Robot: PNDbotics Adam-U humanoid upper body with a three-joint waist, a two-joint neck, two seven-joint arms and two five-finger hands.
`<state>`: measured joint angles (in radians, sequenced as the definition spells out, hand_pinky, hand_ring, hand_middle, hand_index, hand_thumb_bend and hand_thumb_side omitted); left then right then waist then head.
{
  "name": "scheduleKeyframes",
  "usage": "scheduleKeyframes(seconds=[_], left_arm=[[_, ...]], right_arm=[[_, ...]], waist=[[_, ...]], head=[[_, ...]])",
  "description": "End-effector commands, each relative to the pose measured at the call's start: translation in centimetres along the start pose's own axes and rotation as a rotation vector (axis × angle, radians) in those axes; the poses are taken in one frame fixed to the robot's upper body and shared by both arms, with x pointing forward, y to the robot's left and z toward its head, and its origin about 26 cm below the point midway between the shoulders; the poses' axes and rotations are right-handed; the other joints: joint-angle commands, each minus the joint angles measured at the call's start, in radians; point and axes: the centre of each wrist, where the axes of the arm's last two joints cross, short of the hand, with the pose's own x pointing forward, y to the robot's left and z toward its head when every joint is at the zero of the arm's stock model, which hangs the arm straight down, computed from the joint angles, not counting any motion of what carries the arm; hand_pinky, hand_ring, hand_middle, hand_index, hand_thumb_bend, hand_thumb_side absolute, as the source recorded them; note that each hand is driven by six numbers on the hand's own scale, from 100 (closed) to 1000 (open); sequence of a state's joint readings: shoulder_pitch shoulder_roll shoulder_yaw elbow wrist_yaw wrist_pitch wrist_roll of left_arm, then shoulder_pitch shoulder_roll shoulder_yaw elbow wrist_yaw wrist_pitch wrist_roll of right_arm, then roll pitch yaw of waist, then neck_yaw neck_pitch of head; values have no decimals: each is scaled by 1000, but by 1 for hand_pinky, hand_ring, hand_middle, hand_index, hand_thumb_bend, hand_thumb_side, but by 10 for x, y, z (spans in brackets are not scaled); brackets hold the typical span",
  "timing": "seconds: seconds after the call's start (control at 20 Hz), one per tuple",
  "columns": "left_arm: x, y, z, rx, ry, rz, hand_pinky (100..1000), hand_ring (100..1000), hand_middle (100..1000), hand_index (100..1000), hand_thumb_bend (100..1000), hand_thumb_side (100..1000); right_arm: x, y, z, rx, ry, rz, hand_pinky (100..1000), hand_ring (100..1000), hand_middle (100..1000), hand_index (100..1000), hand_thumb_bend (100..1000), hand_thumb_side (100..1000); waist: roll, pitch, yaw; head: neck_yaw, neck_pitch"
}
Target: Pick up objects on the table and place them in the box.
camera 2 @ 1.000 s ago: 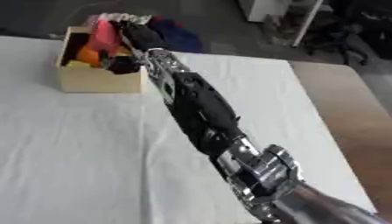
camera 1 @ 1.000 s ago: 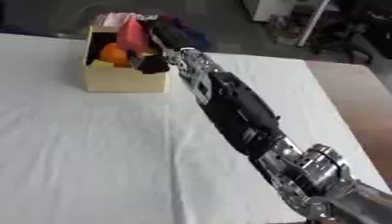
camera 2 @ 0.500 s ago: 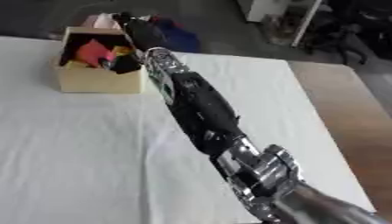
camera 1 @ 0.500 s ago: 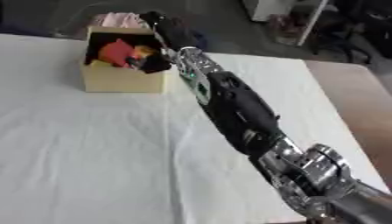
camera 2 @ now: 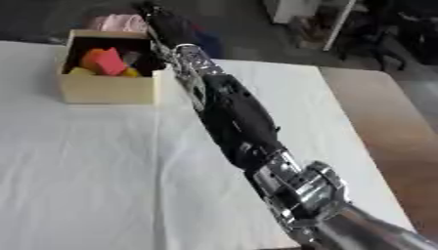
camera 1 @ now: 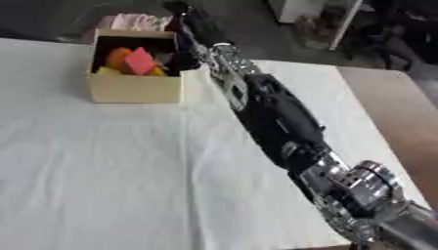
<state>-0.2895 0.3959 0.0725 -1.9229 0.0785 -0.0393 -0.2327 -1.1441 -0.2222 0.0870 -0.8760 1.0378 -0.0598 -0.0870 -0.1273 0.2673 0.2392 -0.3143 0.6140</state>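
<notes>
Tan box (camera 1: pixel 135 88) — red, orange, yellow pieces (white tablecloth (camera 1: pixel 111 171)).

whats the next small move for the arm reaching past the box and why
Probably draw the right hand back toward the robot. It reaches past the far right corner of the tan cardboard box, and I can't tell if it holds anything. The red block and orange piece already lie inside the box, and the white tablecloth shows no other object in view.
</notes>
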Motion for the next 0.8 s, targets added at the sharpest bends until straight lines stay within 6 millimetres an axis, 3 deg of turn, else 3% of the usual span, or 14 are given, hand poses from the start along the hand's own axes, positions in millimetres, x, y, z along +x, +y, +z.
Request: scheduleKeyframes(seconds=[0.05,0.2,0.45,0.8], left_arm=[[4,7,0,17,-9,-23,799,596,649,783,100,595],[3,8,2,24,-2,-24,799,597,649,782,100,597],[1,8,4,35,8,-25,800,597,649,782,100,602],[1,9,4,46,12,-24,799,597,648,780,100,610]], right_arm=[[-10,-29,4,-92,-61,-14,729,737,849,944,191,463],[-19,-27,21,-123,-109,-50,716,713,818,931,111,415],[-28,-17,54,-166,-166,-128,699,675,759,910,100,455],[-13,7,100,-238,-163,-333,685,638,706,888,100,513]], waist=[[14,-8,-8],[14,-10,-22],[13,-11,-40],[13,-6,-58]], head=[[13,-9],[24,-8],[39,-10],[58,-16]])
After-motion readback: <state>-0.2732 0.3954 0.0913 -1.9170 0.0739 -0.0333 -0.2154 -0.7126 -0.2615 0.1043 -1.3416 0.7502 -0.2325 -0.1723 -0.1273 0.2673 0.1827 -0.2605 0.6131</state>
